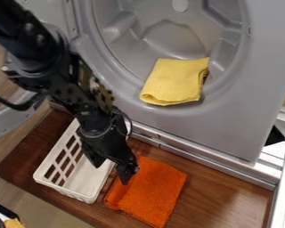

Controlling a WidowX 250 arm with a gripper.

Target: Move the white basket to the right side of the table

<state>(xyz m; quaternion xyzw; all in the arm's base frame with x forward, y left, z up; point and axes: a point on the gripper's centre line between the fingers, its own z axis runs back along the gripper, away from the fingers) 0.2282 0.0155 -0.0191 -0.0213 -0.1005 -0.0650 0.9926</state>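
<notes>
In the camera view, the fingers (pixel 126 174) stand parted above the right long wall of the white basket (pixel 66 191) at lower left, most of it lying to their left, its long axis slanting up toward the right.

Glossy wood (pixel 219 202) — rough orange cloth (pixel 154 191)

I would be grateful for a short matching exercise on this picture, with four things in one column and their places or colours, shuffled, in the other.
Things
1. Yellow cloth
2. Orange cloth
3. Basket
4. Gripper

Places or colours
A. White, with slotted walls
B. On the grey machine
C. Over the basket's edge
D. Spread out beside the basket

Right pairs: 1-B, 2-D, 3-A, 4-C
</notes>
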